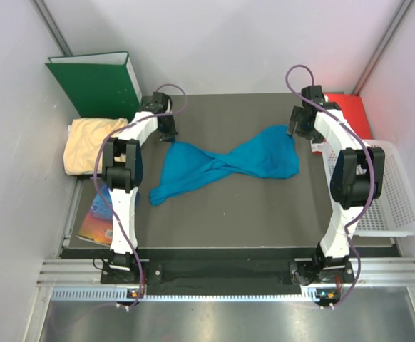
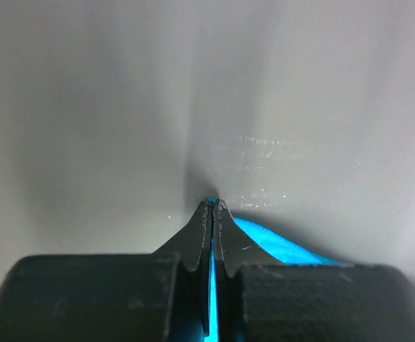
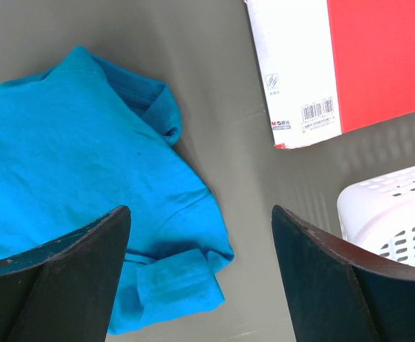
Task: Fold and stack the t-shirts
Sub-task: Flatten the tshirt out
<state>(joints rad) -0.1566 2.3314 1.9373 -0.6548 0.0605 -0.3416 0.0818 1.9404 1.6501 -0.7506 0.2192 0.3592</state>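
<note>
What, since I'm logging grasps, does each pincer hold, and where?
Left pincer pinches the teal t-shirt at its far-left corner; right pincer is open, holding nothing.

The teal t-shirt (image 1: 225, 165) and pale yellow t-shirt (image 1: 90, 144) are soft, matt, creased cloth. The worktop (image 1: 250, 214) is matt. The basket (image 1: 400, 214) is perforated plastic; the rail (image 1: 229, 269) at the frame's bottom is ribbed metal.

We see a dark grey desk (image 1: 243, 206) carrying a bright teal-blue cloth t-shirt (image 1: 229, 164), spread across its middle and twisted at the centre. At the left edge lies a bunched pale yellow-orange cloth t-shirt (image 1: 90, 146). A green binder (image 1: 97, 85) stands behind it and a colourful booklet (image 1: 97, 217) lies nearer us. At the right edge sit a red folder (image 1: 354, 114) and a white perforated plastic basket (image 1: 393, 206).
</note>
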